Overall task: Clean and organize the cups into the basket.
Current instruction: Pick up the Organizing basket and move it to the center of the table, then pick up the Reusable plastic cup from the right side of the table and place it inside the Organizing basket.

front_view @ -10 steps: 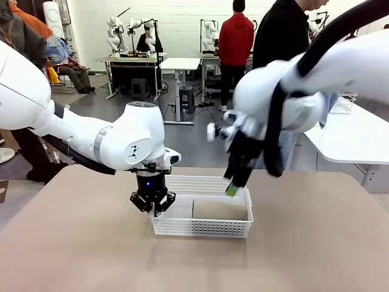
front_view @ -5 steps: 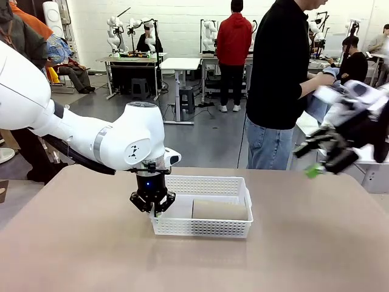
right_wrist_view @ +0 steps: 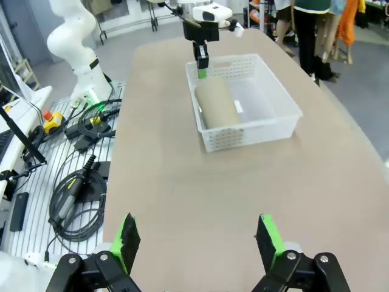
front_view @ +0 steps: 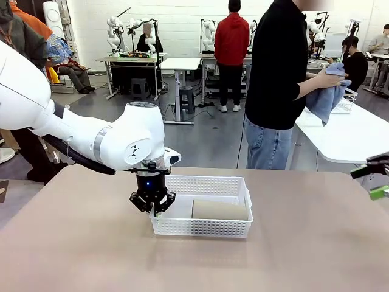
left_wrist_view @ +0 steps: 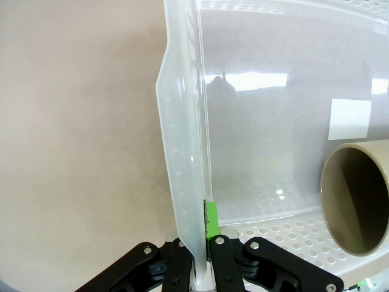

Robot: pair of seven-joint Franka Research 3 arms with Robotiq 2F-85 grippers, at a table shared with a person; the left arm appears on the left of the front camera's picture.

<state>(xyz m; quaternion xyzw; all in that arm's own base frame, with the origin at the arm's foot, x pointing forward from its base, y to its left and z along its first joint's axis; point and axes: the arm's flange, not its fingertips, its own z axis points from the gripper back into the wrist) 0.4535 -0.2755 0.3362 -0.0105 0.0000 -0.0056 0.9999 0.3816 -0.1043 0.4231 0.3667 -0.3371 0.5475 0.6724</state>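
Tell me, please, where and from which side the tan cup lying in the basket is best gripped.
Probably its round middle, from straight above: the tan cup lies on its side along the basket's near wall, so the walls block a sideways approach. Straddle its width, though the gap at that wall looks tight.

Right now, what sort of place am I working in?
Probably a robotics lab or workshop hall: rows of white work tables behind, people standing among them, and coiled cables plus a yellow box with a red button on the metal bench beside our table.
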